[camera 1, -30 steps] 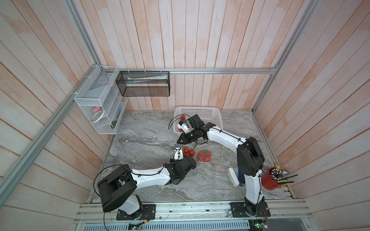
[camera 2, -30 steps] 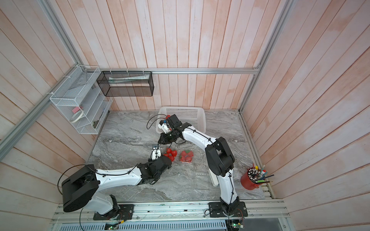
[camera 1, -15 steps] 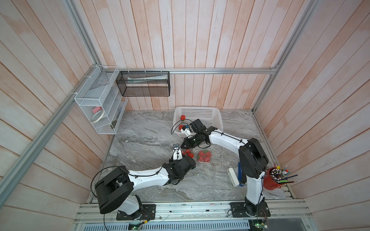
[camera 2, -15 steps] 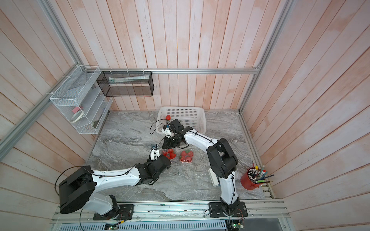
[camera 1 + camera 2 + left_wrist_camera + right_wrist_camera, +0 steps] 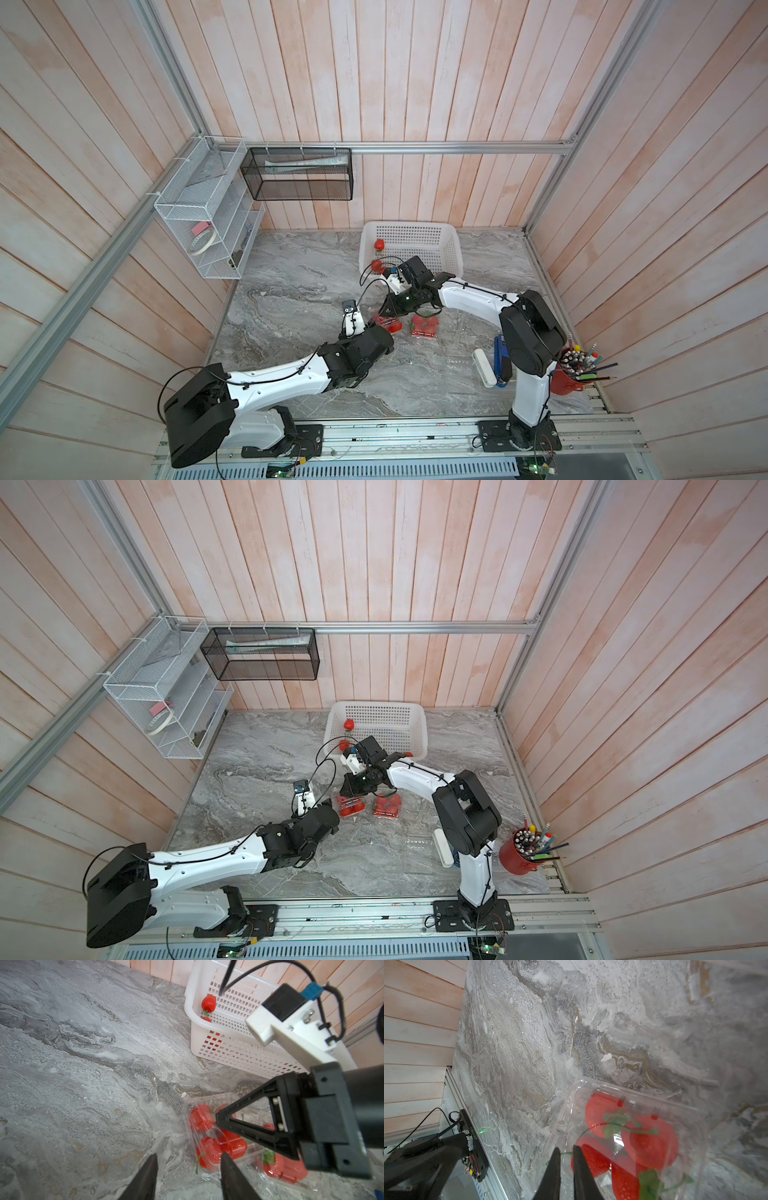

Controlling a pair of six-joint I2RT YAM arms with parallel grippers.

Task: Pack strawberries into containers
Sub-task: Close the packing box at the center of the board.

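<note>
Likely lid-closing: container [image 5: 207, 1098] with four strawberries [image 5: 200, 1118] sits lower right in left wrist view, right claw [image 5: 566, 1148] narrow at its rim, left claw [image 5: 189, 1155] wide beside it; press lid evenly, keeping stems inside.

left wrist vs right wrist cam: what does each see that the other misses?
Left wrist only: white basket holding loose strawberries, a second filled container, the open left hand, the right hand from outside.
Right wrist only: the left arm's base, the table-edge rail, the right hand's own nearly shut fingers.
Both: the near container of strawberries, the marble table.
</note>
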